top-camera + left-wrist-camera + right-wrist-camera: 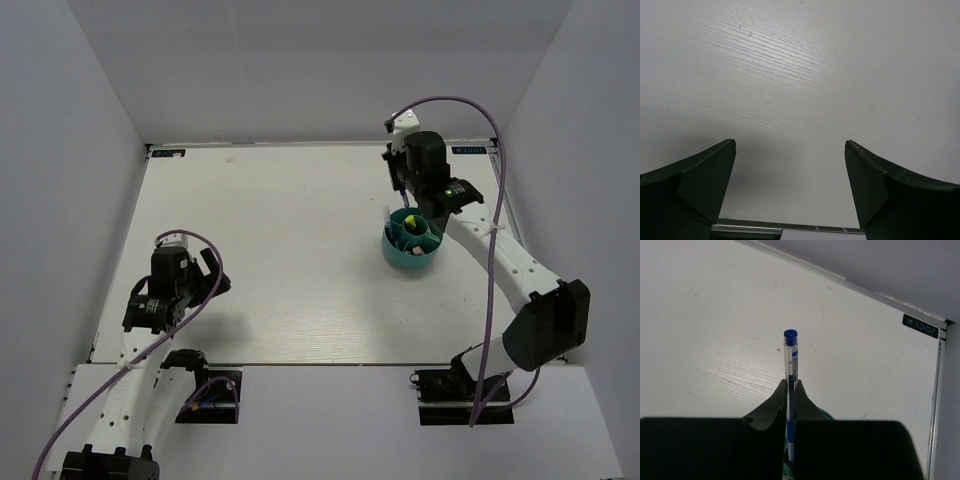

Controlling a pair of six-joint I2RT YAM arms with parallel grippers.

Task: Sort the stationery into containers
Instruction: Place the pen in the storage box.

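Blue pen (790, 370): thin, clear barrel with dark blue ink inside and a blue end plug. It is pinched between the fingers of the right gripper (790, 383), which is closed narrow on the barrel. The plugged end sticks out past the fingertips and the other end points down toward the tub.

Teal tub (405, 262): round, with inner dividers. It stands on the counter (280, 250) toward the far right corner, a little in from the right edge. The pen hangs over the tub's far rim. Whether its lower tip is already inside a compartment I cannot tell. A yellow-green piece (411, 221) and some blue items lie in the compartments, too small to name.

Step in hand, as I judge it: placing this pen in the tub. No other loose piece shows from above, so the sorting looks nearly finished.

Next move calls for: line the pen up over one compartment, clear of the dividers, then part the fingers so it drops in. Released too high or tilted, a long thin pen could tip out over the rim.

Left gripper (790, 145): fingers spread wide, holding nothing, over bare counter near the near left corner and well apart from the tub.
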